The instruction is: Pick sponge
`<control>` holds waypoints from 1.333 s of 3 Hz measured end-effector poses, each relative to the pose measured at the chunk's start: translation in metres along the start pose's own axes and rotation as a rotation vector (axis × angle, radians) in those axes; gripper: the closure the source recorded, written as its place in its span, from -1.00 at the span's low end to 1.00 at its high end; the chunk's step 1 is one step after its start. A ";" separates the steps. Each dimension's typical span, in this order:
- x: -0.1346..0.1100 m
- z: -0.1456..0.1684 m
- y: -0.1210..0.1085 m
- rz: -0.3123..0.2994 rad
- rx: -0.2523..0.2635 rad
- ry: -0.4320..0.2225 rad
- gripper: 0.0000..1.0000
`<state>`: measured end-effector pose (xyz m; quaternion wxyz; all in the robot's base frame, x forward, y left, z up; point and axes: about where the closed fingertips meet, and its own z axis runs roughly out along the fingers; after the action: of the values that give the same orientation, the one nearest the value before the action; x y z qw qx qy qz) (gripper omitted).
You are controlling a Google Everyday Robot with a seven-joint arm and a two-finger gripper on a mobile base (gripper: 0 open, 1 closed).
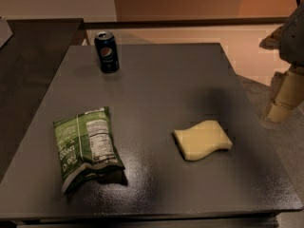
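Observation:
The sponge (203, 139), a pale yellow foam block with wavy sides, lies flat on the dark grey table (161, 80), right of centre and towards the front. My gripper (280, 109) hangs at the right edge of the view, beyond the table's right edge, to the right of the sponge and a little farther back. It is clear of the sponge and holds nothing that I can see.
A green chip bag (85, 148) lies at the front left of the table. A dark soda can (107, 51) stands upright at the back left. A second dark surface (33, 56) adjoins on the left. The table's right edge runs just left of the gripper.

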<state>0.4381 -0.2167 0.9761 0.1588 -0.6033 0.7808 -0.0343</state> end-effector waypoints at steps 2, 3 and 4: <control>-0.027 0.048 0.024 -0.162 -0.120 -0.022 -1.00; -0.041 0.081 0.037 -0.249 -0.197 -0.025 -1.00; -0.043 0.106 0.047 -0.293 -0.239 -0.020 -1.00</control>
<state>0.4346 -0.1483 0.8734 0.0872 -0.7254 0.6815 0.0420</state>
